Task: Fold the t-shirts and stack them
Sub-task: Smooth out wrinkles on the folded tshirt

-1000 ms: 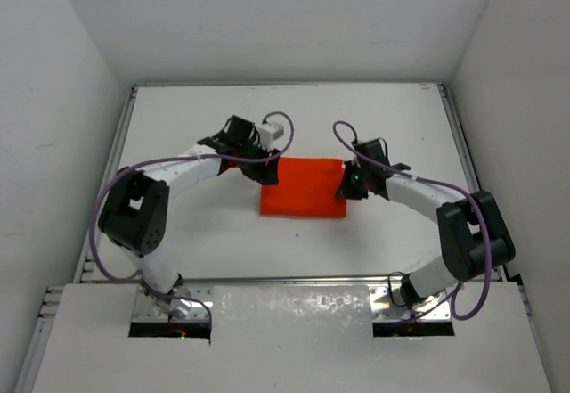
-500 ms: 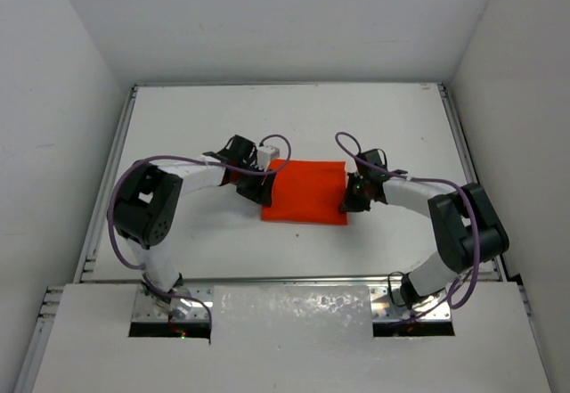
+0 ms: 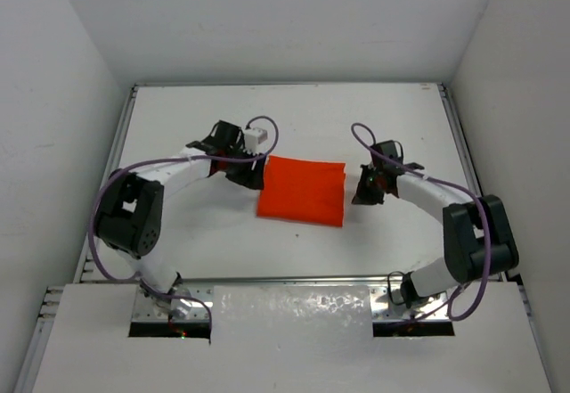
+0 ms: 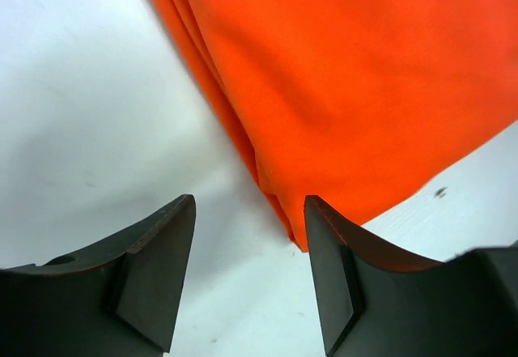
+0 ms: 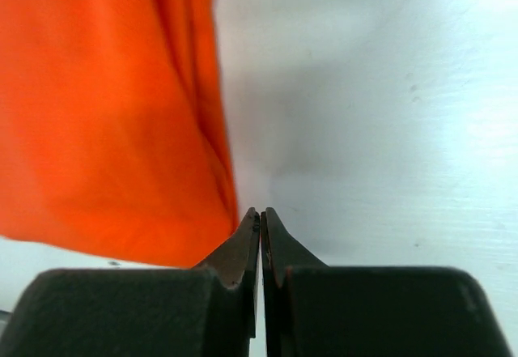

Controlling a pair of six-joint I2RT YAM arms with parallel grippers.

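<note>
The orange-red t-shirt (image 3: pixel 303 192) lies folded into a flat rectangle in the middle of the white table. My left gripper (image 3: pixel 252 176) is just off its left edge, open and empty; in the left wrist view (image 4: pixel 249 235) the jaws stand apart over bare table, the shirt's folded edge (image 4: pixel 364 90) just ahead of them. My right gripper (image 3: pixel 362 193) is just off the shirt's right edge, shut and empty; in the right wrist view (image 5: pixel 261 215) the jaws are pressed together, with the shirt (image 5: pixel 105 114) to their left.
The white table (image 3: pixel 294 126) is ringed by a metal rail and white walls on the left, back and right. A raised white panel (image 3: pixel 294 317) and both arm bases sit at the near edge.
Both grippers have let go of the shirt and drawn outward from its edges. The left arm pulled back left. The shirt now lies flat, slightly turned.
</note>
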